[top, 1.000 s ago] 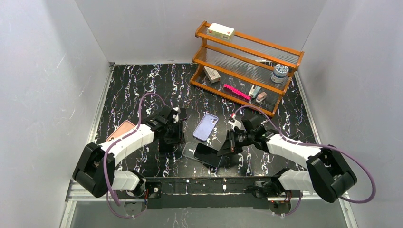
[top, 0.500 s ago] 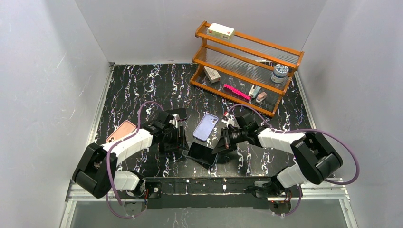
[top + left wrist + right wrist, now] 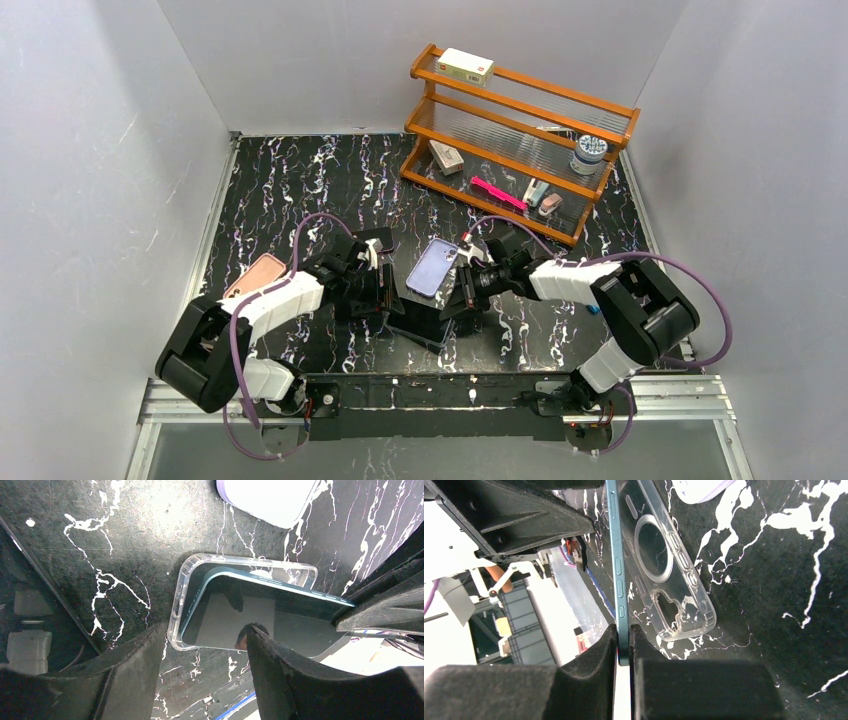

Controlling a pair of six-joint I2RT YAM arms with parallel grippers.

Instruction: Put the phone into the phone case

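Phone, pinched by its edge between the fingers of the right gripper, leans with its far end inside the clear case lying just beyond them, while the left gripper, fingers spread, straddles that case, probably to steady it

**Top external:** fixed, high behind the arm bases, facing down and forward. It takes in the whole black marbled table, out to the wooden rack at far right.

**Left wrist:** close, looking down past the left gripper onto the clear phone case and teal phone.

**Right wrist:** very close and low, sighting along the phone's edge from the right gripper.

**Shared by all three:** phone, clear case, lilac case.
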